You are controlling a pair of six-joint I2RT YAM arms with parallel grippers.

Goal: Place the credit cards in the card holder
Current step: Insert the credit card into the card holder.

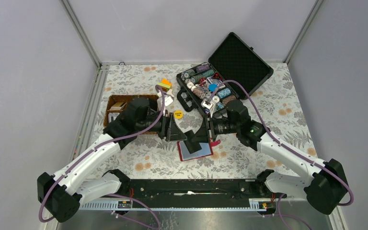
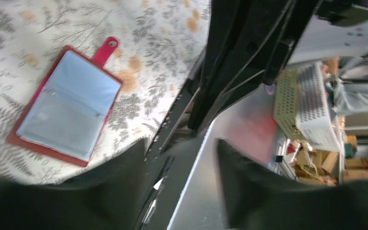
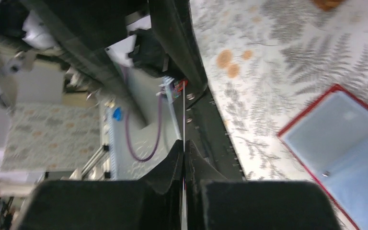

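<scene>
The card holder (image 1: 195,152) is a red wallet lying spread open on the floral cloth, its light blue pockets facing up; it also shows in the left wrist view (image 2: 67,103) and the right wrist view (image 3: 345,139). My right gripper (image 3: 184,146) is shut on a credit card (image 3: 184,108), seen edge-on as a thin pale line between the pads. From above, that dark card (image 1: 195,136) hangs high above the wallet, by the right gripper (image 1: 206,129). My left gripper (image 2: 181,142) faces it from the left (image 1: 176,130), jaws apart with nothing between them.
A black hard case (image 1: 242,60) stands open at the back right, its tray full of poker chips (image 1: 206,88). A brown wicker basket (image 1: 120,106) sits behind the left arm. A yellow disc (image 1: 178,114) and a coloured block (image 1: 164,85) lie nearby.
</scene>
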